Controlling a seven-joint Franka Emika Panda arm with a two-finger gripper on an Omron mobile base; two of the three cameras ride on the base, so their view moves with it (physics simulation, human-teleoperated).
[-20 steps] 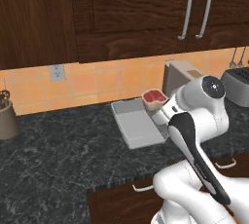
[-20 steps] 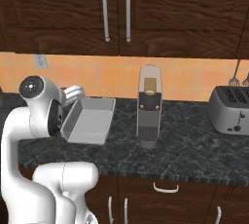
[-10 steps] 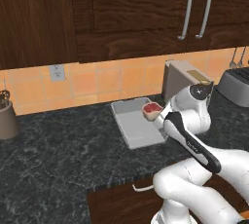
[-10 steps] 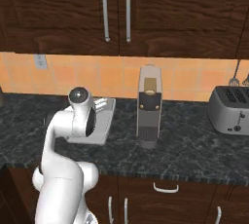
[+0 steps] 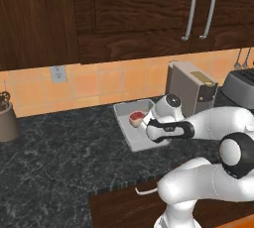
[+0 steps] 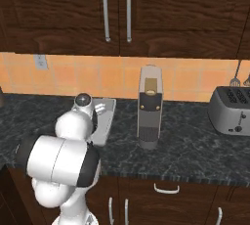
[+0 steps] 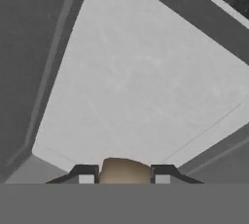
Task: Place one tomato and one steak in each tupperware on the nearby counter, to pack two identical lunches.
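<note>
- Starting at the far left of my left base view: a dark utensil crock sits at about 9 o'clock on the black speckled tabletop, close to the orange tile wall with its outlet.
- Middle of that view, I've got the light grey tupperware lying on the tabletop, long side running away from me toward the wall.
- Over the tub's far end, roughly 12 o'clock inside it, is my hand, and there's a red, pale-edged piece pinched in it that I read as the steak. Can't tell from here if it's touching the tub floor or just above it.
- Hand view backs that up: the two dark fingertips sit narrow at 6 o'clock with a tan-brown lump squeezed between them, and the pale tub floor spreads out behind. So the hand is closed down on the steak, not wide.
- A corner of the tub rim shows at 1 o'clock in the hand view, with a scrap of speckled stone past it.
- To the right of the tub, at 3 o'clock, a grey coffee machine stands against the wall.
- Further right again, the dark-looking toaster is at the edge.
- From the right base view the tub peeks out at 9 o'clock from behind my arm, the coffee machine is dead centre and the silver toaster at 3 o'clock.
</note>
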